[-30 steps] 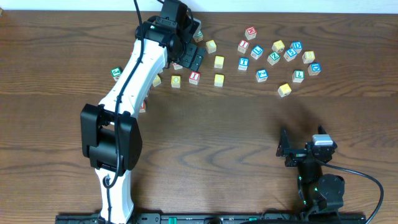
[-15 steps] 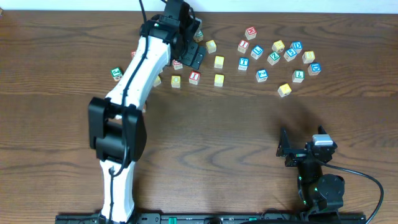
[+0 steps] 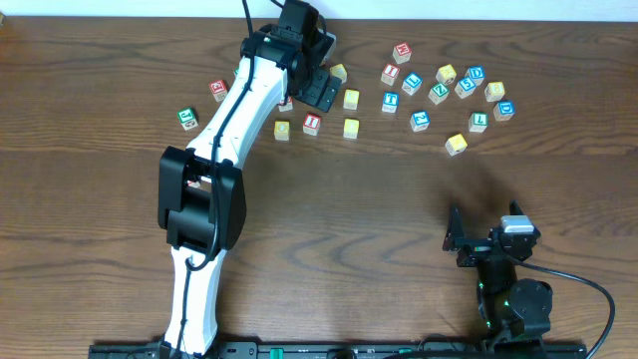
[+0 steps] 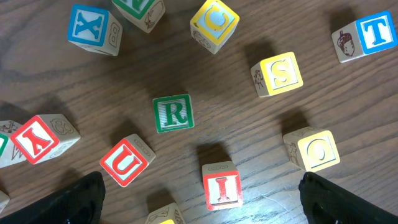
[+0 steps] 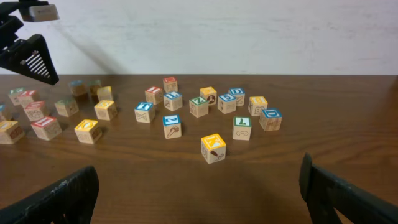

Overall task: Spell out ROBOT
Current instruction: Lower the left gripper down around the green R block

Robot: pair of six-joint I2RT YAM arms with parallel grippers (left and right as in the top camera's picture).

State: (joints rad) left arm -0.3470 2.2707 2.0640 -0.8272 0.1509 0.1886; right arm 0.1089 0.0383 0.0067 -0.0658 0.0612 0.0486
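We see a dark, grained wooden table (image 4: 93, 87); the R cube (image 4: 173, 113) is pale wood, smoothly painted; the left arm (image 3: 234, 105) looks glossy white plastic.

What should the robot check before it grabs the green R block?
1. Left gripper open: ok.
2. R block in sight, green face up: ok.
3. R block inside the left gripper: not ok, it lies ahead of it.
4. Red U and red I apart from the R block: ok.
5. Right gripper open, holding nothing: ok.
6. T block in sight: ok.
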